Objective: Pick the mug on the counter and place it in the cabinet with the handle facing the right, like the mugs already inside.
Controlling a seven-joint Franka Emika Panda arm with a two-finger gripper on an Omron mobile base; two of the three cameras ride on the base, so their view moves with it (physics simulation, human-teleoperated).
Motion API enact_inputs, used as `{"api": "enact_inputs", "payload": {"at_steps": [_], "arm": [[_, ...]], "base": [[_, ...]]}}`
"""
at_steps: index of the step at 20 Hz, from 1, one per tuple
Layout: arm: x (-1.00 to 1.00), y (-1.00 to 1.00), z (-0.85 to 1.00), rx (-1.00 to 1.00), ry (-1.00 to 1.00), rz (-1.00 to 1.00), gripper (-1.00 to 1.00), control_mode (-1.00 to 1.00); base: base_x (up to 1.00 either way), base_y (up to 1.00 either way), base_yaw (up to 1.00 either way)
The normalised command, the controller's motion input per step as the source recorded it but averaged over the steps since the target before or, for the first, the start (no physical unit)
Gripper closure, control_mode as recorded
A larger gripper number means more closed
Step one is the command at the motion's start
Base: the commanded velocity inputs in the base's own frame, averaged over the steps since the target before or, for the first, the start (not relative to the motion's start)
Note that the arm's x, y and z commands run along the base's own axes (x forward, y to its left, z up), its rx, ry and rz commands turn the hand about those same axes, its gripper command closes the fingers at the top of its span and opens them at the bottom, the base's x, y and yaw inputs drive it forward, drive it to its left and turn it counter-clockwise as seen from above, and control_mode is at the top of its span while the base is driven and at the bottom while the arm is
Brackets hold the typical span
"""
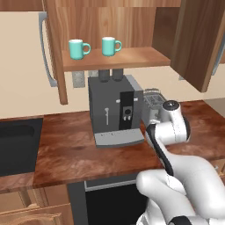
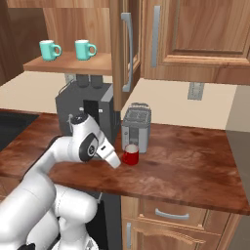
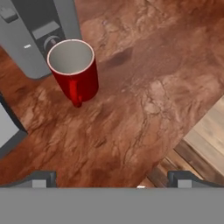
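At about ten o'clock in the right base view the two teal mugs (image 2: 50, 50) stand on the open cabinet's shelf (image 2: 68, 64), side by side and upright, each loop turned to the right; they set the pattern the red one must copy, and the bare shelf at their three o'clock looks like the natural spot for it. Below them the dark coffee machine (image 2: 78, 105) sits on the table (image 2: 190, 161), with the small metal toaster (image 2: 135, 126) just beside it at its three o'clock. The red mug (image 2: 130, 155) stands upright on the table directly in front of the toaster, near it, free of any grip. In the hand view the mug sits at eleven o'clock, its handle (image 3: 75, 95) pointing toward the camera, so the hand seems to be lined up on the handle side, probably to take the rim or wall from above. The gripper (image 3: 112, 178) hovers over the table short of the mug, its fingers (image 3: 41, 178) spread wide and released, holding nothing. The pick has not yet begun.
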Motion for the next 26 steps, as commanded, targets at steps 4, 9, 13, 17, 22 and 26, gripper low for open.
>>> {"api": "enact_inputs", "payload": {"at_steps": [4, 9, 13, 17, 22, 26], "arm": [[0.15, -0.04, -0.09, 0.0, 0.0, 0.0, -1.0, -1.0], [0.18, -0.04, -0.07, 0.0, 0.0, 0.0, -1.0, -1.0], [0.2, -0.01, -0.02, 0.0, 0.01, 0.0, -1.0, -1.0], [0.21, 0.0, -0.03, 0.0, 0.01, 0.0, -1.0, -1.0], [0.21, -0.01, -0.04, 0.0, 0.0, 0.0, -1.0, -1.0], [0.17, -0.05, -0.08, 0.0, 0.0, 0.0, -1.0, -1.0]], "base": [[0.0, 0.0, 0.0], [0.0, 0.0, 0.0], [0.0, 0.0, 0.0], [0.0, 0.0, 0.0], [0.0, 0.0, 0.0], [0.0, 0.0, 0.0]]}}
